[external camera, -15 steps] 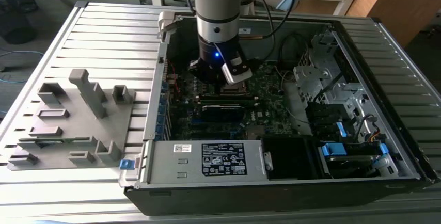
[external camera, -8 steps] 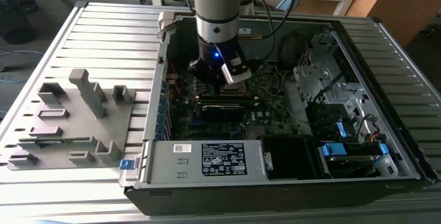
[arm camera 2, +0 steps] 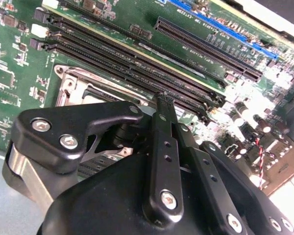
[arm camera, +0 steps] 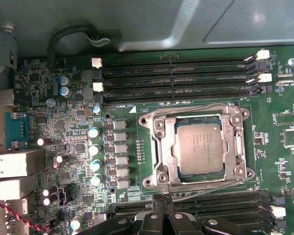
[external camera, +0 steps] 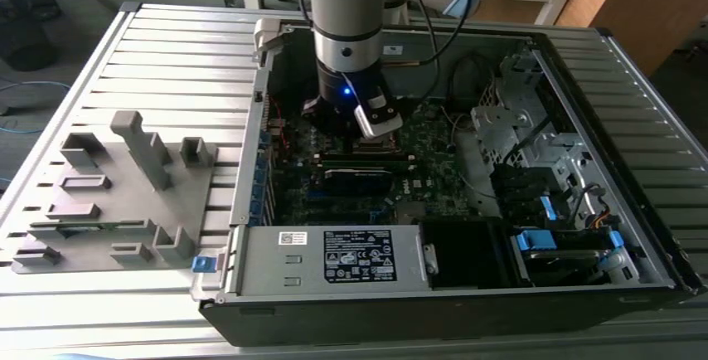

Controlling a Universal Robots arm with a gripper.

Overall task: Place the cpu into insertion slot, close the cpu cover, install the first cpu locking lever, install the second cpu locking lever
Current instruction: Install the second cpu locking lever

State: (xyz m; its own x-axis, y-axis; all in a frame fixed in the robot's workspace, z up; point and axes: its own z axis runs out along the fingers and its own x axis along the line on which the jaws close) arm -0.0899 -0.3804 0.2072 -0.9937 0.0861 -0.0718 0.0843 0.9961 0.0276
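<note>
The silver-grey square cpu (arm camera: 198, 148) sits in the insertion slot, the thin silver cpu cover (arm camera: 233, 142) closed around it. The black gripper (arm camera: 162, 198), fingers together and empty, hovers at the socket's edge beside the memory slots.

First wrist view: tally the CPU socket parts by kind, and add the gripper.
cpu: 1
cpu cover: 1
locking levers: 2
gripper: 1
Total: 5

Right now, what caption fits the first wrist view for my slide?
The cpu sits in the insertion slot under the closed cpu cover, with the gripper just beside it.
</note>
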